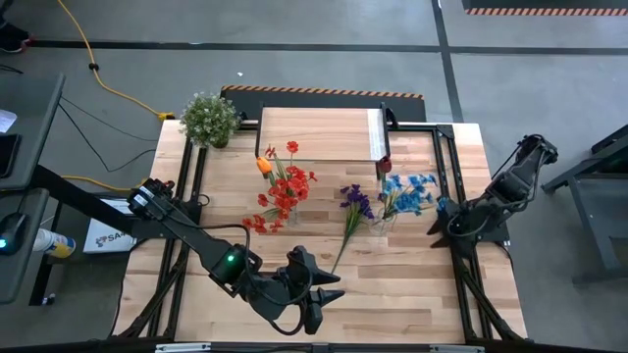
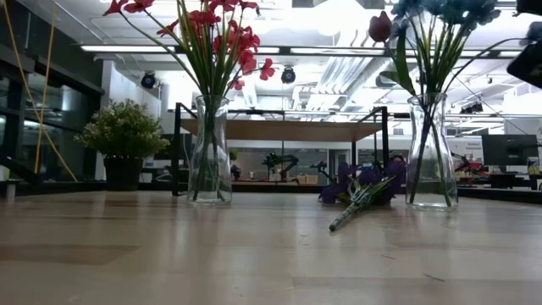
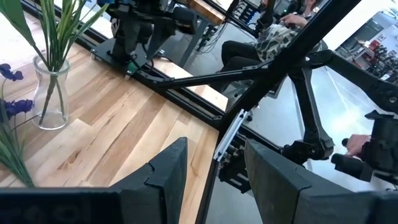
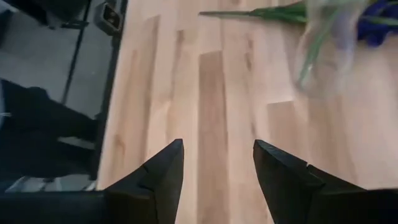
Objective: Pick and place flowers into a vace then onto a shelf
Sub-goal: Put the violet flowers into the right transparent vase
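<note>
High view showed the table (image 1: 392, 294) from above with two glass vases standing near its middle. One vase (image 2: 210, 152) held red flowers (image 1: 283, 191) with an orange tulip (image 1: 263, 165); the other vase (image 2: 430, 152) held blue flowers (image 1: 407, 194) and a dark red rosebud (image 1: 384, 164). From overhead the glass itself was hard to make out under the blooms. A purple bunch (image 1: 355, 201) lay flat on the wood between the vases, its stem (image 1: 343, 245) trailing toward the near edge. The shelf (image 1: 319, 132) stood at the far side, bare on top, beside a potted plant (image 1: 209, 118).

The left gripper (image 1: 319, 294) hung near the front edge, fingers spread and holding nothing. The right gripper (image 4: 217, 168) was just beside the blue vase, jaws apart over bare wood and empty; from above, its dark fingers showed against the pale wood. In the low view the flower heads were cut off at the frame's top, and only a dark corner of an arm showed. In the right wrist view the vase was blurred. A seated person (image 3: 261, 43) showed partly beyond the table, mostly hidden by framing.
</note>
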`<state>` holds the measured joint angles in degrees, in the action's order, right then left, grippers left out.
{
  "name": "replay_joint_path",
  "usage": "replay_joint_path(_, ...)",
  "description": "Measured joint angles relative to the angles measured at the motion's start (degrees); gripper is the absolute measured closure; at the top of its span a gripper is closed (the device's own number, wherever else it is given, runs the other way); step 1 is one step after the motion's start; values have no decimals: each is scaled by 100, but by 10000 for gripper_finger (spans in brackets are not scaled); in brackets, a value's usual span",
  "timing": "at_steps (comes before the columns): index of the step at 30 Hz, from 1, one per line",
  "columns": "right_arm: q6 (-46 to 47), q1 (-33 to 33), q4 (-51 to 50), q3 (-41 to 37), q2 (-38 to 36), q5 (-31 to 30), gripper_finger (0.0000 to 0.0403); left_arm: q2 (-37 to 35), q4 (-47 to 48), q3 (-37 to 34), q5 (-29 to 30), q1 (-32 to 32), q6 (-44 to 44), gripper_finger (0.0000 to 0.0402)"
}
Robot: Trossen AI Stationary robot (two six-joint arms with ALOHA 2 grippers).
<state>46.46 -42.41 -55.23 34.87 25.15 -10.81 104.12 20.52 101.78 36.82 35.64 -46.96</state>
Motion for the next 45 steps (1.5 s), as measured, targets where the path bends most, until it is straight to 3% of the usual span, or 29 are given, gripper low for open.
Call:
replay_joint_path(21, 1034, 0, 335, -2, -2, 1530, 219, 0, -63, 5, -46, 15, -137, 206)
replay_joint_path(32, 1802, 0, 533, -5, -4, 2391, 219, -4, 35, 573, -142, 125, 57, 206)
replay_joint_path(45, 1800, 1, 3924, -7, -4, 2365, 219, -2, 4, 695, 24, 315, 35, 206)
